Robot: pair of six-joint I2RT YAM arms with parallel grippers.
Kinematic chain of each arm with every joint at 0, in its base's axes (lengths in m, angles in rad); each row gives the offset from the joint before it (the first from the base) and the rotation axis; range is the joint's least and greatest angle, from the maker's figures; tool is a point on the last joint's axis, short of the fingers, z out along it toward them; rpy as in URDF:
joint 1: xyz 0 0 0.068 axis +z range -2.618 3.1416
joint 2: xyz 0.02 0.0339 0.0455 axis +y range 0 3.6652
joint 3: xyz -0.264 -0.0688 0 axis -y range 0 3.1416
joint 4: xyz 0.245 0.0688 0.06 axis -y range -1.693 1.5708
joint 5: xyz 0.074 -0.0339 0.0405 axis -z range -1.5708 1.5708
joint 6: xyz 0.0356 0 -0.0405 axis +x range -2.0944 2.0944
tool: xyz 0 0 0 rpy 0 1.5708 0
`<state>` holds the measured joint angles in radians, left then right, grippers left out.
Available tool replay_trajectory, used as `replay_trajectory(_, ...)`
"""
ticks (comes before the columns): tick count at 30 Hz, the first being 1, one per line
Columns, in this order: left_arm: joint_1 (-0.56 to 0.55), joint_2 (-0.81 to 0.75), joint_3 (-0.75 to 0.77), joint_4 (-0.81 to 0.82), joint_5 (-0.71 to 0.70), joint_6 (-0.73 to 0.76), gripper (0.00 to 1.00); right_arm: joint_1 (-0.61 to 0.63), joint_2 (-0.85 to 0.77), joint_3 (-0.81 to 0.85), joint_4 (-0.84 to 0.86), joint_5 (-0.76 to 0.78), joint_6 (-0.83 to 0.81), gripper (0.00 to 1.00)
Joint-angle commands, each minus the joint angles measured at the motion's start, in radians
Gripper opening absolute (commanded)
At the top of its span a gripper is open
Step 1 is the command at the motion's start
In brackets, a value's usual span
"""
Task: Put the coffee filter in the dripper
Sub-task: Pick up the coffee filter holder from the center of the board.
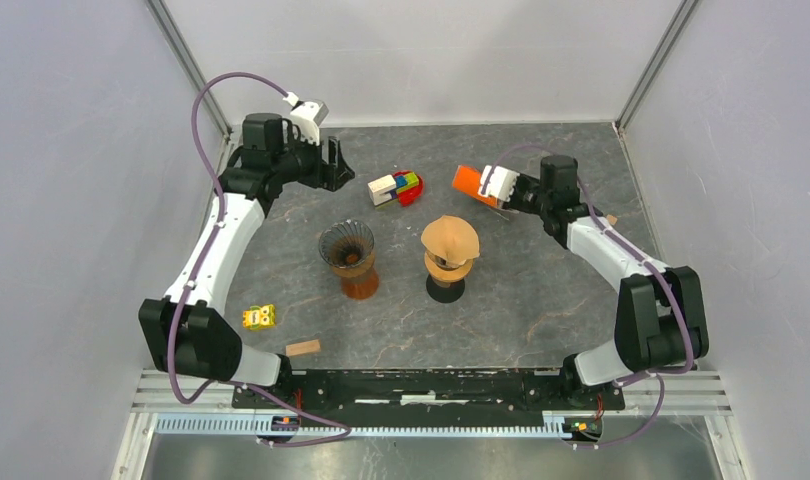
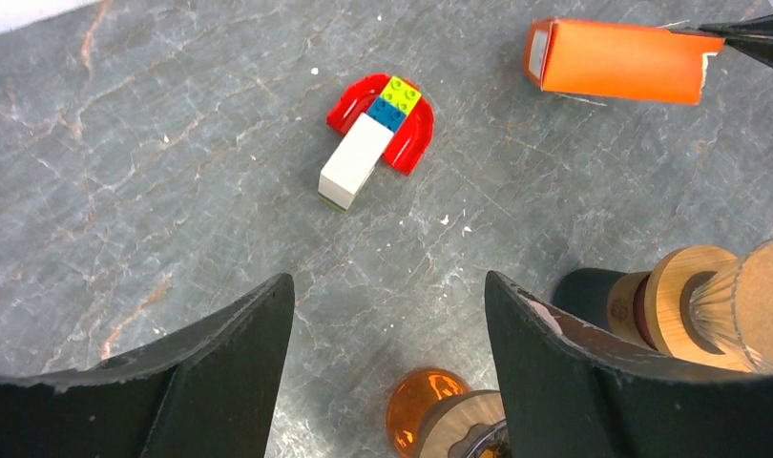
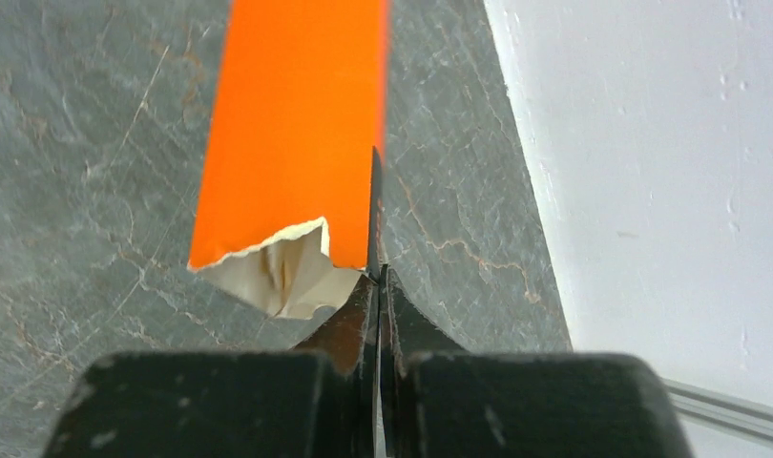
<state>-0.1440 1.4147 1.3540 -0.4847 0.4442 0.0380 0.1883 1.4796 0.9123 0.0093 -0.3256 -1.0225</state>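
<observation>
Nearer than the amber-based dripper lie one wooden block and one yellow toy. That dripper looks empty. Just right of it the single coffee filter sits in a second, black-based dripper, so we judge the placing done, unless the amber one is meant. Beyond it we count one brick cluster and one orange box. Our left tool hangs spread above the counter, and our right tool is pressed together at the box's torn end.

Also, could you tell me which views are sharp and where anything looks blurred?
Top external view: even, soft light, faint shadows, everything sharp. Left wrist view: the toy bricks are crisp, the wood-collared dripper at the right edge is soft. Right wrist view: the jaws are blurred up close, the orange box sharper, the white wall bright.
</observation>
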Motion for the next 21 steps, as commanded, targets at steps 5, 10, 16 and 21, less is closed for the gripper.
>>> replay_trajectory(5, -0.042, 0.067, 0.150, 0.022, 0.046, 0.076, 0.80, 0.013, -0.006, 0.191, -0.180, 0.038, 0.194, 0.00)
replay_trajectory(10, -0.081, 0.122, 0.210, 0.035, 0.072, 0.089, 0.80, 0.013, -0.018, 0.209, -0.208, 0.047, 0.219, 0.00)
replay_trajectory(16, -0.153, 0.210, 0.349, -0.017, 0.144, 0.280, 0.79, 0.012, -0.030, 0.235, -0.213, -0.012, 0.281, 0.00)
replay_trajectory(21, -0.219, 0.284, 0.484, -0.144, 0.173, 0.511, 0.83, 0.012, -0.048, 0.318, -0.236, -0.074, 0.347, 0.00)
